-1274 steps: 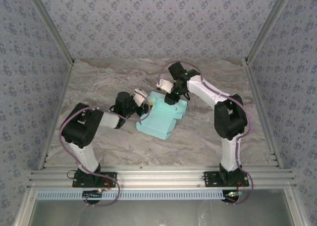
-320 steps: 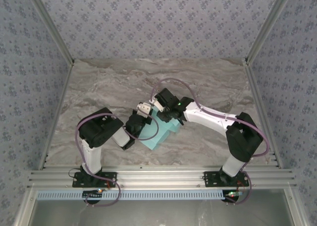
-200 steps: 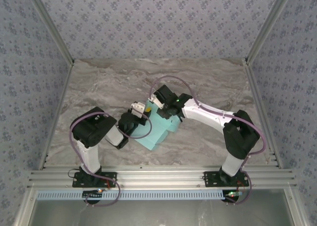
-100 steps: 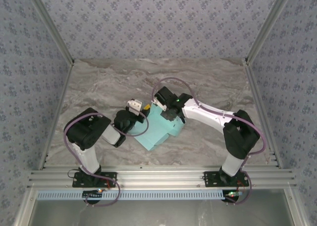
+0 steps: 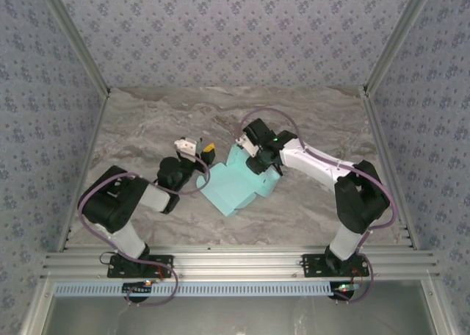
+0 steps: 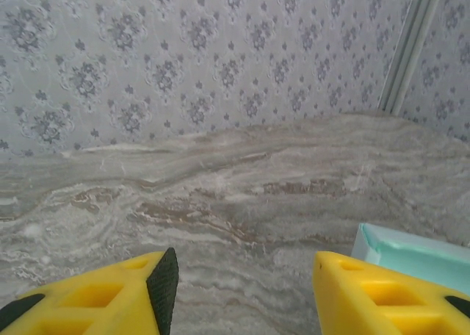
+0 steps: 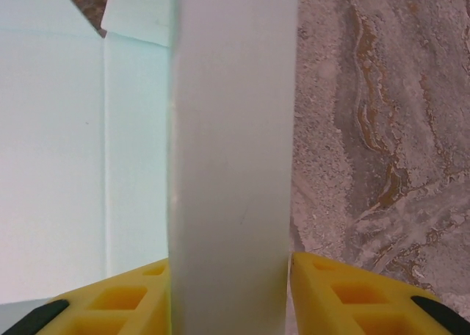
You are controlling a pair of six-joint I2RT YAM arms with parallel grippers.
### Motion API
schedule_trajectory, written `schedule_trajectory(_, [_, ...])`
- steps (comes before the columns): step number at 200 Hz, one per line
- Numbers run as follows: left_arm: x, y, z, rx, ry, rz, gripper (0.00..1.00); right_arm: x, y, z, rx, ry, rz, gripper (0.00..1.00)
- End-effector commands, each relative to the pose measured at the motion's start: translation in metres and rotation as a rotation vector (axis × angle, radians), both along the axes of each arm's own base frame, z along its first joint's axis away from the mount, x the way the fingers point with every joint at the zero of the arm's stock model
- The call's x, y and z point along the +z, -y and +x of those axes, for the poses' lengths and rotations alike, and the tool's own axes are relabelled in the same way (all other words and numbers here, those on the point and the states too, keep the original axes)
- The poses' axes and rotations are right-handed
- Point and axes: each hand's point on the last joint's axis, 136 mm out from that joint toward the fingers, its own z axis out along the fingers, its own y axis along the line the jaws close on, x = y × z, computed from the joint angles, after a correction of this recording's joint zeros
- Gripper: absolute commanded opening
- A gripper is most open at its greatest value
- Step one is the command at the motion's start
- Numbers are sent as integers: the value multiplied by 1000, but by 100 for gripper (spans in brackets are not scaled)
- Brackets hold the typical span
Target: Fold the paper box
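The pale mint thin-card paper box [image 5: 236, 188], matte and sharply creased, lies partly folded on the veined grey stone-look counter [image 5: 147, 129] between the arms. The left gripper [image 6: 242, 291] has its yellow jaws open and empty just beside the box's edge. The right gripper [image 7: 231, 298] straddles a smooth upright panel, jaws flush against both sides; whether they pinch it I cannot tell.

— Where is there free room on the table [image 5: 139, 129]?
— Along the far edge and in both far corners (the walls [image 5: 235, 34] shut it in behind and at the sides). A bare strip also runs by the near edge, between the two arms [image 5: 121, 199].
— And the middle?
— Taken. The box [image 5: 239, 188] lies there, with an upright flap [image 7: 231, 129] between the fingers of the right gripper [image 5: 253, 155]. The left gripper [image 5: 198, 148], jaws apart and empty, sits just beside the box's left side.
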Motion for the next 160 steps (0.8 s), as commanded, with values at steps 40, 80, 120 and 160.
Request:
schedule_trajectory(40, [19,-8,2,-82,-28,-29,54,20,-16,-8,131,63,9,41])
schedule_trajectory(80, [-3,-9,5,-120,-104,-67,55,12,-13,-10,249,112,-154,41])
schedule_trajectory(120, [-22,18,-1,-286,-153,-35,55,14,-16,-3,359,151,-197,43])
schedule_trajectory(160, [-4,14,24,-208,-277,-252,56,27,-29,-11,495,200,-159,45])
